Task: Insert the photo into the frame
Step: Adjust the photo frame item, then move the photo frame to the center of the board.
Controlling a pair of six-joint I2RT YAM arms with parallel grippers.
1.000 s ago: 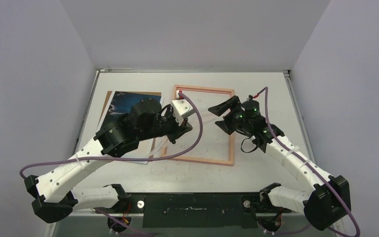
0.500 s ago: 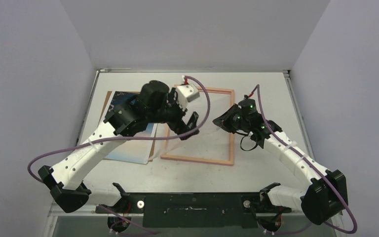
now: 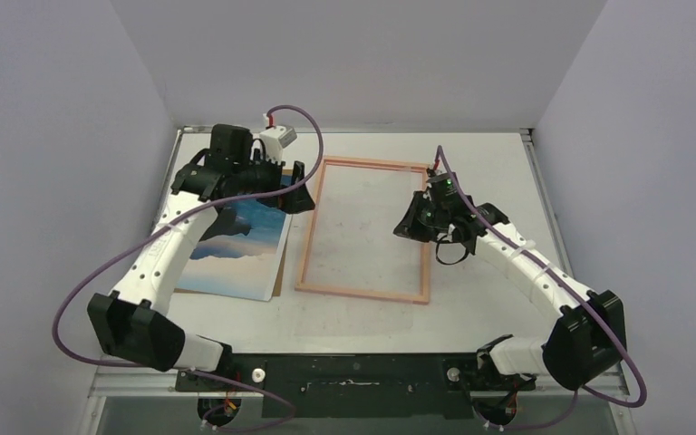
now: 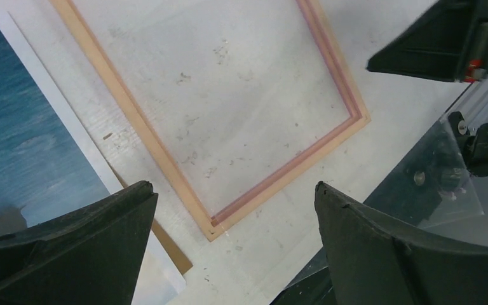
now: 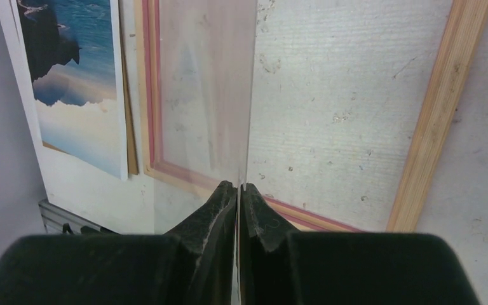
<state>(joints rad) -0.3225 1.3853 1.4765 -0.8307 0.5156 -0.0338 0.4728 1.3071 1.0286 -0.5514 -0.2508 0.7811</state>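
The frame lies flat mid-table, pale rails with a pink inner lip, also seen in the left wrist view and the right wrist view. The photo, blue sky over pale clouds, lies to its left. My left gripper hangs open above the gap between the photo's far end and the frame, holding nothing. My right gripper is over the frame's right side, shut on the edge of a thin clear sheet that tilts up over the frame.
A brown backing board lies under the photo, its edge showing along the photo's right side. White walls close the table on three sides. The black base plate runs along the near edge.
My left gripper has opened and swung from over the frame's left rail back to the far left. My right gripper has closed on the clear sheet over the frame's right side.
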